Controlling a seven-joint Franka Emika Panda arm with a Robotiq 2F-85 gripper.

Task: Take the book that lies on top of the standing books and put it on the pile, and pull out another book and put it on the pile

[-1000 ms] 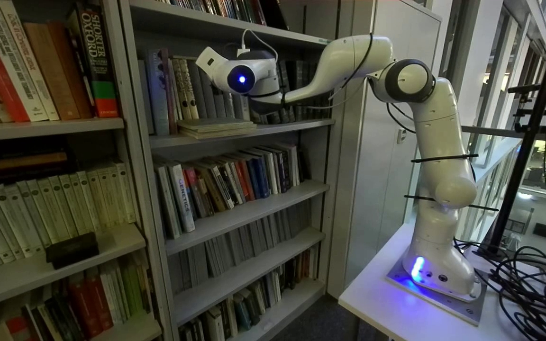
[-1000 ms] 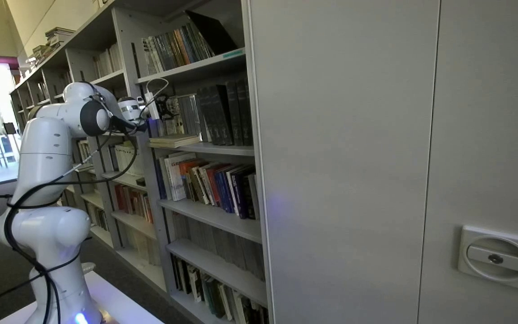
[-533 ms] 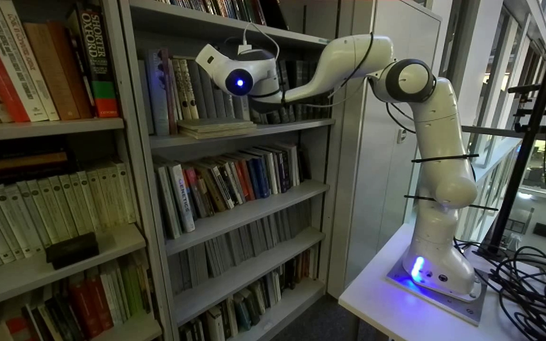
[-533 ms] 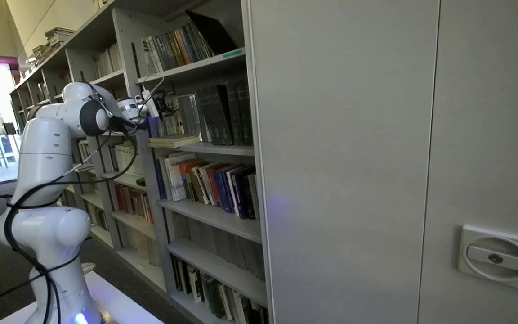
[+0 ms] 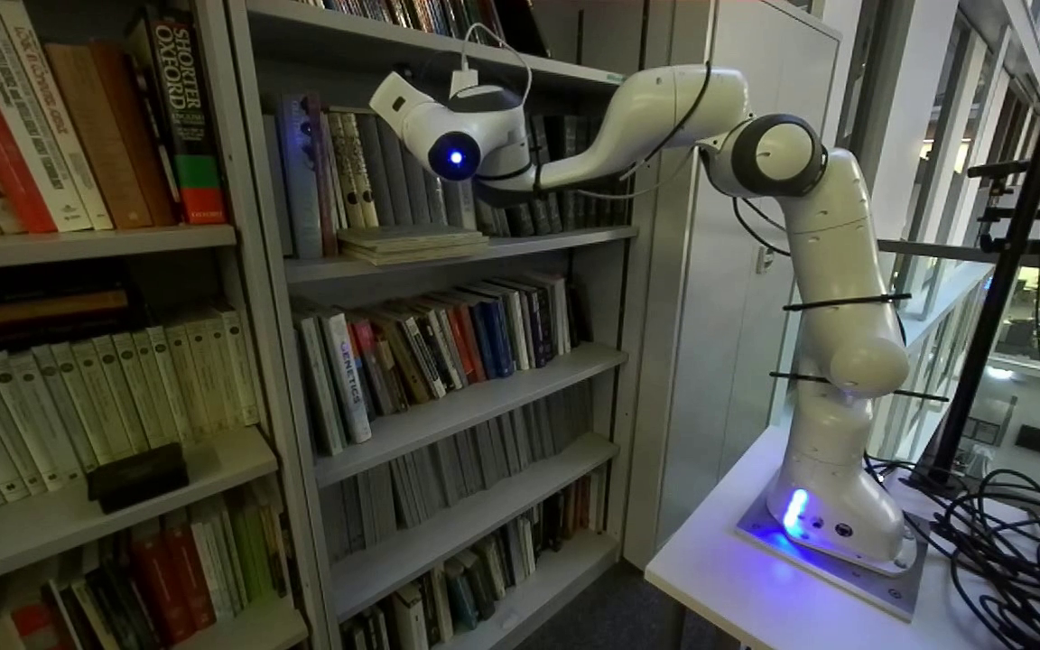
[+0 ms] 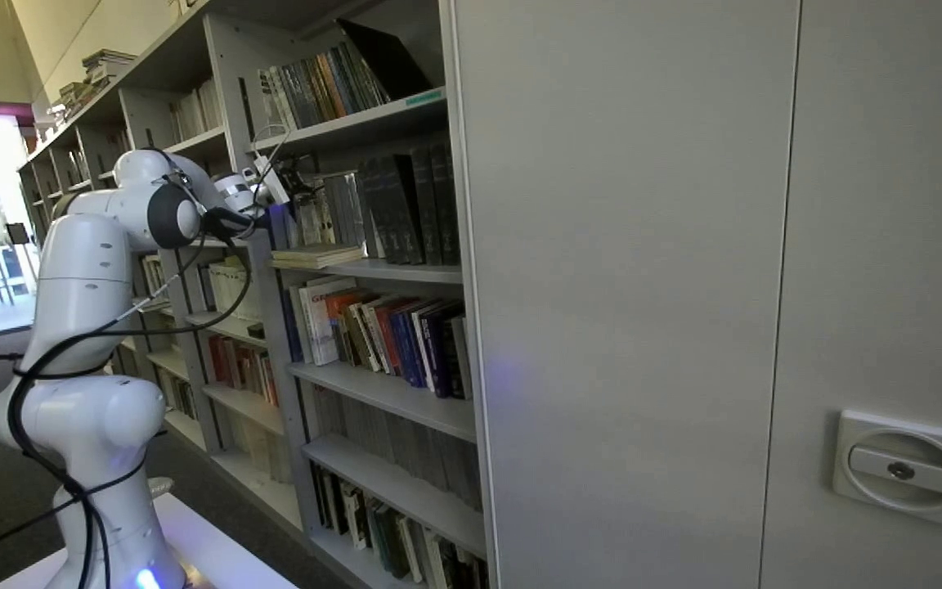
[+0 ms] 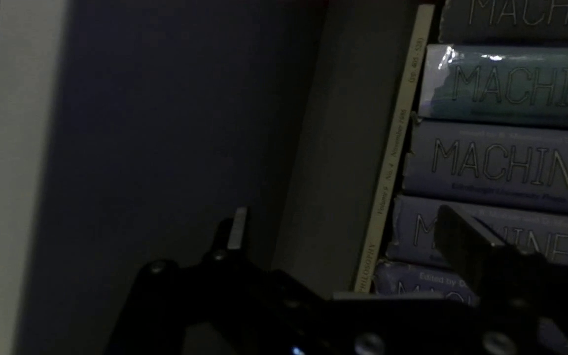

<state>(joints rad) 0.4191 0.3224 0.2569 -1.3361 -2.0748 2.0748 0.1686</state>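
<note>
Wrist view: fingers spread, lower frame; thin pale-spined book, right of centre, atop standing books; advise centring on its edge, not jabbing those below

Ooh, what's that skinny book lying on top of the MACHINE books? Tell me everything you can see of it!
The skinny book has a thin, pale beige spine that looks like paper, facing us in the wrist view. Dark print on it includes "PHILOSOPHY", "Volume 9", "No. 4" and "November". It lies flat across the tops of the standing books. The open gripper, in front, hides one end but isn't holding it. Its cover can't be made out.
</note>
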